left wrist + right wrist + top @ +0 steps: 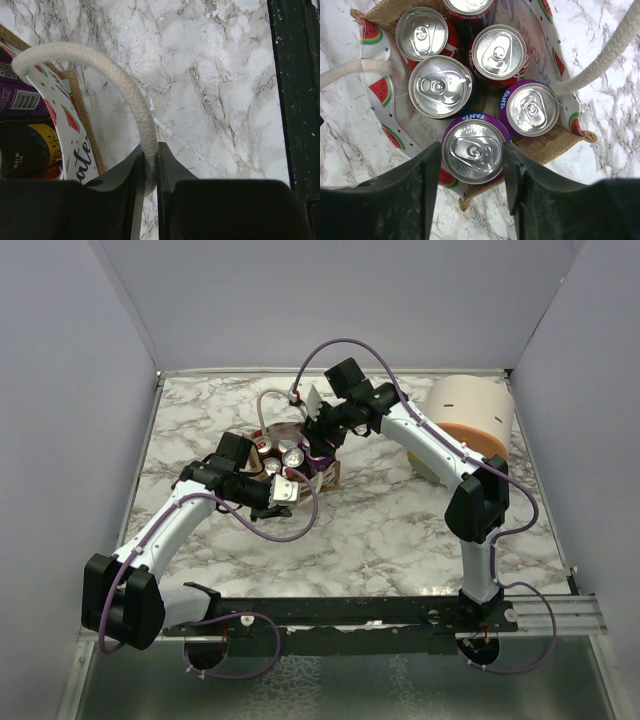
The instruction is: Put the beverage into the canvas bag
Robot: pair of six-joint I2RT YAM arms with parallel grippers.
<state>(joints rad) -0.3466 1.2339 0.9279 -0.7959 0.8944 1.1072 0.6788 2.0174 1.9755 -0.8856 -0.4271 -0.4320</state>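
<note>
The canvas bag (300, 462) stands mid-table, tan with watermelon print (555, 145), and holds several upright cans. My right gripper (471, 150) is closing around a purple Fanta can (473, 162) that stands upright at the bag's near rim, beside a second purple can (527, 109). In the top view my right gripper (322, 430) is over the bag. My left gripper (149, 152) is shut on the bag's white rope handle (127, 90) and holds it out to the side. It sits at the bag's front edge in the top view (283, 492).
A large peach-and-yellow domed container (468, 415) stands at the back right, behind the right arm. Red and dark cans (499, 52) fill the bag's far side. The bag's lettered white panel (75, 135) is close to my left fingers. A dark rail (295, 100) runs along the table's near edge.
</note>
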